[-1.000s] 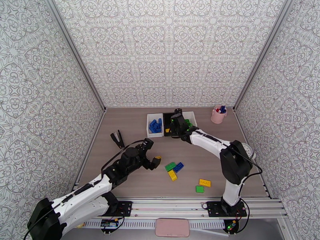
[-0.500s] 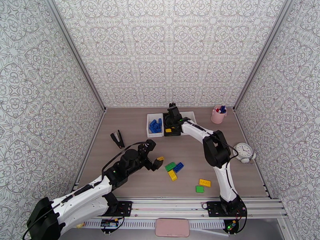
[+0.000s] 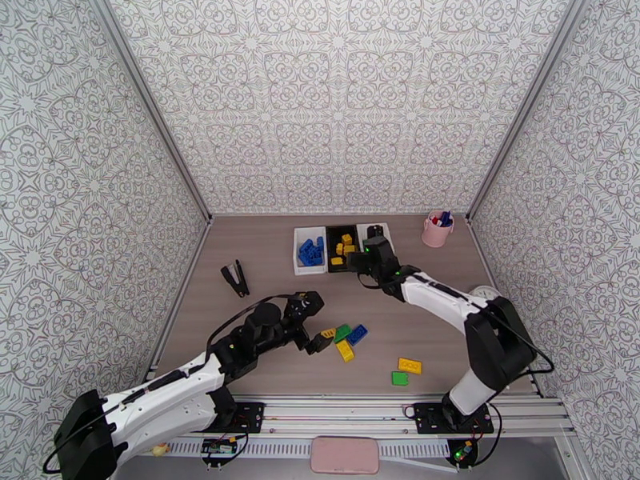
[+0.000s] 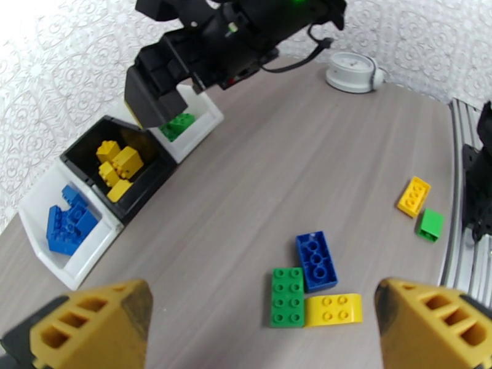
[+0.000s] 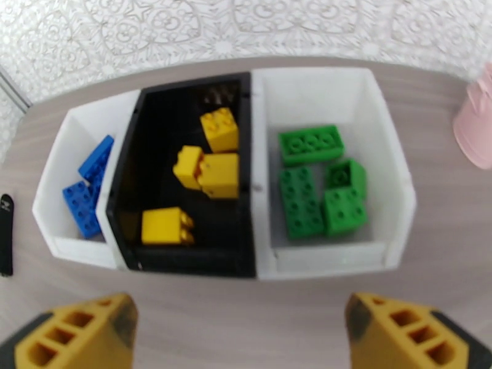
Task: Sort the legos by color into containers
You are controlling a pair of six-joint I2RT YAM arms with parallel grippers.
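Nearest the rail at the front of the bench [image 3: 264,258], to the right, a green square brick [image 4: 430,224] sits just beside a yellow oblong brick [image 4: 414,195]. In the top view that yellow brick's long axis runs roughly left to right.

A little farther in, near the middle, three bricks are packed together. A green oblong brick [image 4: 287,296] and a blue oblong brick [image 4: 316,261] lie side by side, both slanting from near-left to far-right. A yellow round-ended brick [image 4: 333,309] lies crosswise at their near ends.

The left tool [image 4: 261,330] is over the left side of this group, spread wide and holding nothing. One fingertip is right beside the green oblong brick, but I cannot tell whether it touches.

Beyond the group is a bare strip of bench. A black stapler [image 3: 234,278] lies well apart on the left, and a white clock [image 4: 350,72] stands at the right edge.

The right tool [image 5: 246,333] is at the near side of the bins, its jaws wide with nothing between them.

Three bins stand wall to wall in a row, their long axes running near to far. The left white bin [image 5: 61,241] holds blue bricks, the black bin [image 5: 123,198] yellow ones, and the right white bin [image 5: 396,192] green ones.

A pink cup [image 3: 437,230] stands to their right, close to the patterned back wall.
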